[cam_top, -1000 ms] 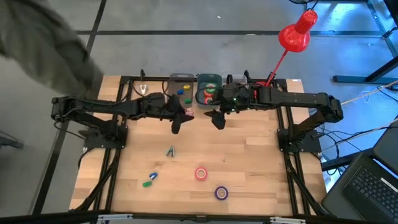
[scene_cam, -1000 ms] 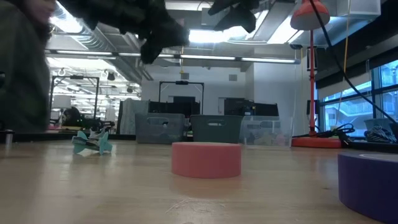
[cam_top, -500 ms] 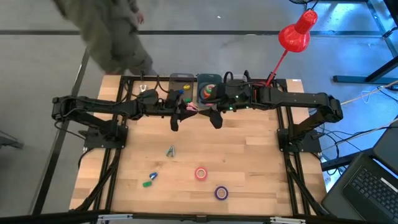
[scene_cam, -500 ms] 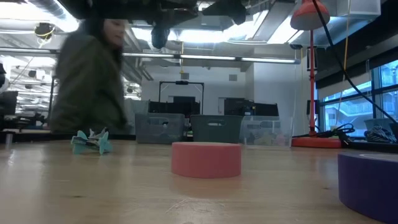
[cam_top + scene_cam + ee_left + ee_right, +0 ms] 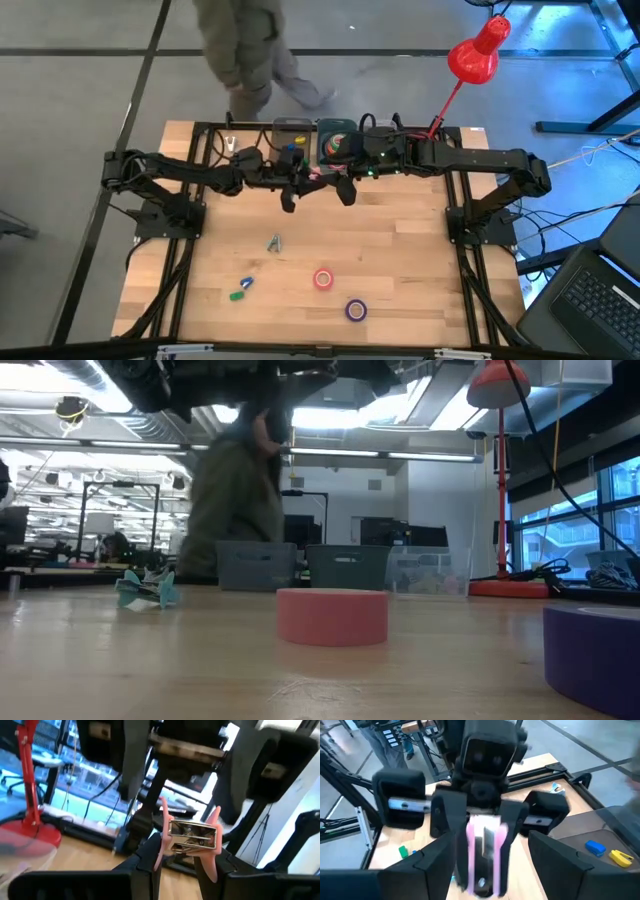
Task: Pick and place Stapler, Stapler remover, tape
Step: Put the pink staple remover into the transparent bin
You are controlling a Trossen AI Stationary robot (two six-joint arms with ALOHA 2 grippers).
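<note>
**Counts, table seen from above.**
- Tape on the boards, near side: 2, i.e. red tape roll (image 5: 322, 279) and purple tape roll (image 5: 356, 310).
- Staple removers: 3, i.e. teal staple remover (image 5: 274, 243) mid-table, pink staple remover (image 5: 318, 176) farther back, betw. the arms, and whitish staple remover far left, left of the grey bin.
- Blue-green blocky cluster (image 5: 240, 290), near left: 1; can't tell if one pc or two.
- Bins at far edge, low view: 3, i.e. grey bin (image 5: 257, 566), teal bin (image 5: 347, 567), clear bin (image 5: 428, 572).
- Arms: 2, i.e. left arm (image 5: 190, 172) and right arm (image 5: 470, 158).
- Red lamp (image 5: 478, 50): 1.
- Person (image 5: 245, 40): 1.

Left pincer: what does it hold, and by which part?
The left pincer grips a pink staple remover by its pink handle arms; the right pincer stands open opposite it.
</note>
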